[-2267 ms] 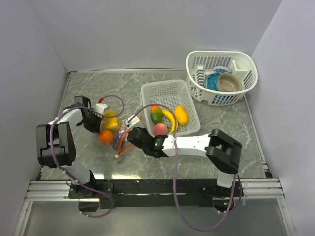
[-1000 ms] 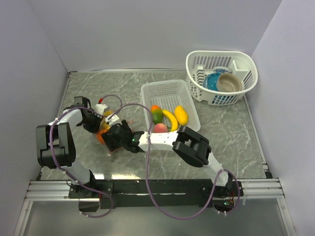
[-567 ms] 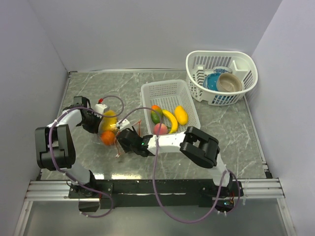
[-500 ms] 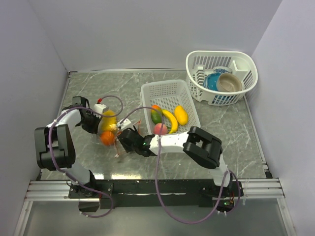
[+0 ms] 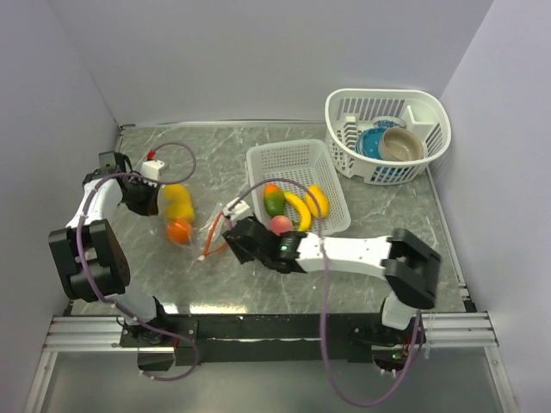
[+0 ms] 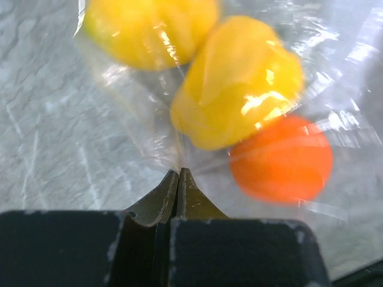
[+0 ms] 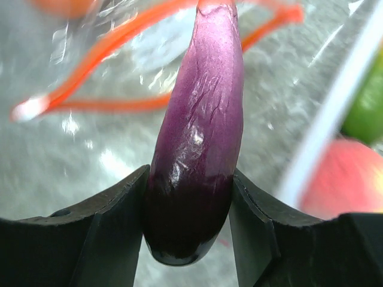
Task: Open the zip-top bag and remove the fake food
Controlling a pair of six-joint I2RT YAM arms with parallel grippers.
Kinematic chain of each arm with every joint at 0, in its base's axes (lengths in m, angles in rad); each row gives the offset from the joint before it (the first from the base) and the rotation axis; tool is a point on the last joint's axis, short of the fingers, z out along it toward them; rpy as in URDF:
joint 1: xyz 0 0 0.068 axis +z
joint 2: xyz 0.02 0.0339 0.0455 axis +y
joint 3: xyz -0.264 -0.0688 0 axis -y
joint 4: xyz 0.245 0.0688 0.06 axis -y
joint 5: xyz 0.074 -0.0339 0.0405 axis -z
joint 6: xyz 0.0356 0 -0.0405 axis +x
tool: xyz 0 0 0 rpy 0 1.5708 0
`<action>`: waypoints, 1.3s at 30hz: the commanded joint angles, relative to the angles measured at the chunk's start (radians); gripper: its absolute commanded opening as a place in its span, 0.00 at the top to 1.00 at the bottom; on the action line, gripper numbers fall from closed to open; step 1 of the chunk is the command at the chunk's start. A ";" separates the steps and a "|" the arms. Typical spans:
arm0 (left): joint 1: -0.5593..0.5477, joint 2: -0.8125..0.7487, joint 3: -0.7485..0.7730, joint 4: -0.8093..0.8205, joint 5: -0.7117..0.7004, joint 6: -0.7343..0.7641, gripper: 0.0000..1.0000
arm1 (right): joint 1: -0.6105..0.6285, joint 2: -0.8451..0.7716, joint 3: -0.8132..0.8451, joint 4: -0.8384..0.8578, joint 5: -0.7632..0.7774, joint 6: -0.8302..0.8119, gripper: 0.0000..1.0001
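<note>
The zip-top bag (image 5: 185, 219) lies left of centre, its orange-red zip strip (image 5: 212, 241) open toward the right. Two yellow fruits (image 5: 177, 203) and an orange fruit (image 5: 179, 231) sit in it. My left gripper (image 5: 148, 200) is shut on the bag's far-left plastic edge (image 6: 178, 170), with the yellow fruits (image 6: 239, 107) and the orange fruit (image 6: 281, 158) just ahead. My right gripper (image 5: 231, 234) is at the bag's mouth, shut on a dark purple eggplant (image 7: 197, 137) held above the zip strip (image 7: 119, 36).
A white slotted basket (image 5: 293, 159) at centre holds a green-orange mango (image 5: 274, 200), a banana (image 5: 298, 211), a yellow fruit (image 5: 318, 201) and a pink peach (image 5: 280, 225). Its rim (image 7: 326, 119) is right of my right gripper. A white dish rack (image 5: 387, 133) with bowls stands back right.
My right gripper reached into the bag, then drew back right with the purple eggplant in it. My left gripper pulled the bag's end toward the back left.
</note>
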 commanded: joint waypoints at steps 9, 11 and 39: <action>-0.092 -0.125 0.109 -0.117 0.136 -0.055 0.99 | -0.231 -0.559 -0.319 0.027 -0.014 -0.078 0.61; -0.113 -0.127 0.134 -0.131 0.142 -0.064 0.99 | -0.290 -0.467 -0.248 -0.005 0.049 -0.037 0.55; -0.189 -0.092 -0.099 0.078 -0.074 -0.056 0.99 | -0.301 -0.240 -0.221 -0.326 0.212 0.324 0.16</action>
